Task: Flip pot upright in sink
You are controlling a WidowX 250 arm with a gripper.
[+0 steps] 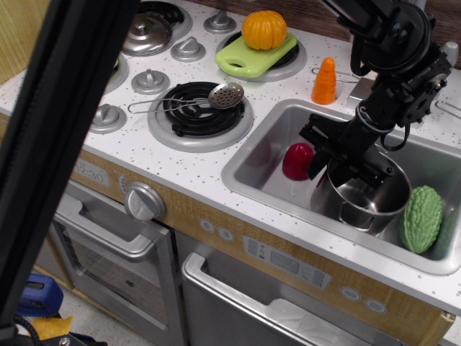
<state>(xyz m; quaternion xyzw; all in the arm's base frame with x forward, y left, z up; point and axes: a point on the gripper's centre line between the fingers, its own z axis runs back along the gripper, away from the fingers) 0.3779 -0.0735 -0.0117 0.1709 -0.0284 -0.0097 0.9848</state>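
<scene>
The shiny steel pot (pixel 358 204) stands upright, mouth up, on the floor of the grey sink (pixel 263 155), right of its middle. My gripper (pixel 344 160) comes down from the upper right. Its black jaws sit on the pot's far-left rim and look closed on it. A red toy vegetable (pixel 297 160) stands just left of the pot and close to the gripper. A green bumpy toy vegetable (pixel 421 218) lies against the pot's right side.
An orange carrot (pixel 325 81) stands on the counter behind the sink. A strainer spoon (pixel 225 94) lies on the black burner. A pumpkin (pixel 264 29) sits on a green board. A domed lid (pixel 146 32) is at the back left. A black bar (pixel 65 144) blocks the left foreground.
</scene>
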